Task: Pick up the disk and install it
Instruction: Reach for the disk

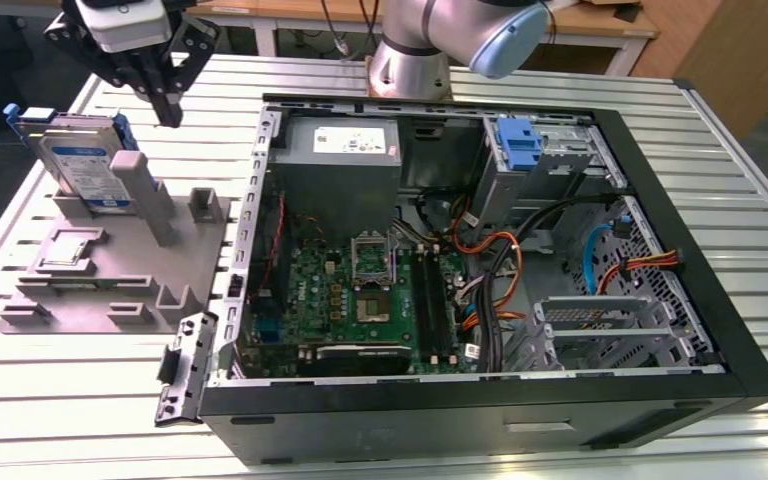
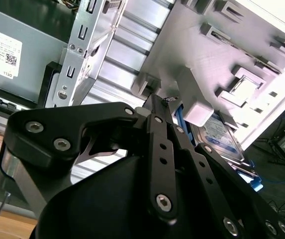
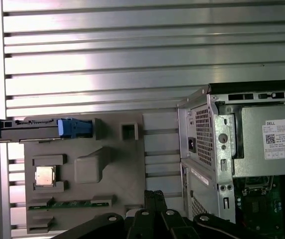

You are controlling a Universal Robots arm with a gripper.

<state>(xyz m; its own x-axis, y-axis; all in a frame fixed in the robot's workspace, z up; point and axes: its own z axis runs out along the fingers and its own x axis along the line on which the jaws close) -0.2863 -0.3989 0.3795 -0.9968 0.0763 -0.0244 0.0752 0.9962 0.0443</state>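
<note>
Gripper [image 1: 171,116] is hanging over the far end of the fixture [image 1: 104,290], at the exterior view's left. Its fingers are pressing together on nothing, as both wrist views show. It is sitting near the disk [image 1: 84,162] but apart from it, on the side toward the case [image 1: 464,398].

- Slatted metal table [image 1: 744,175] is carrying everything.
- Open black case is lying on its side, taking up the middle and the exterior view's right. The motherboard [image 1: 357,290] is facing up, and the power supply [image 1: 344,148] is sitting at the far wall.
- Grey fixture is lying just beside the case, at the exterior view's left.
- Disk is standing on edge on the fixture, outside the case. It is leaning against a grey post [image 1: 144,195], with the blue carrier [image 3: 75,128] framing it. It is showing edge-on in the first wrist view.
- Small chip [image 3: 45,175] is sitting in a fixture pocket.
</note>
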